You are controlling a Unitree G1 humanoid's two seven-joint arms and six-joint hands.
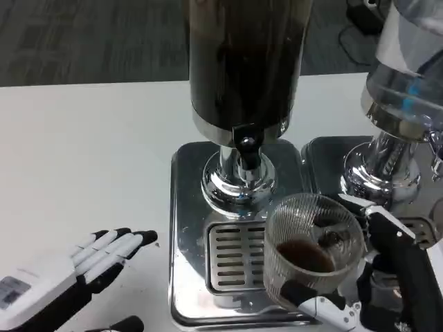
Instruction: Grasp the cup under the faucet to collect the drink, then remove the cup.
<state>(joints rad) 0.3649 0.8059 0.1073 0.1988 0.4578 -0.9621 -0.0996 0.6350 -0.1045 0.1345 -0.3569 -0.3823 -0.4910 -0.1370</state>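
Right hand [377, 277] grips the ribbed cup [313, 242], near-right of the faucet [246, 142]; left hand [90, 259] lies released, far left.

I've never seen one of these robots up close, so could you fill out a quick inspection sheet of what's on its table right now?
Surface: white table, bare on the left.
Job's things: ribbed clear cup with some dark drink, beside the faucet of the dark drink dispenser, over the drip tray.
Clutter: second dispenser with clear contents at right.
Hands: right hand grips the cup; left hand lies open on the table.
Cables: dark shapes on the floor at upper right, too blurred to tell.
Surroundings: grey floor.
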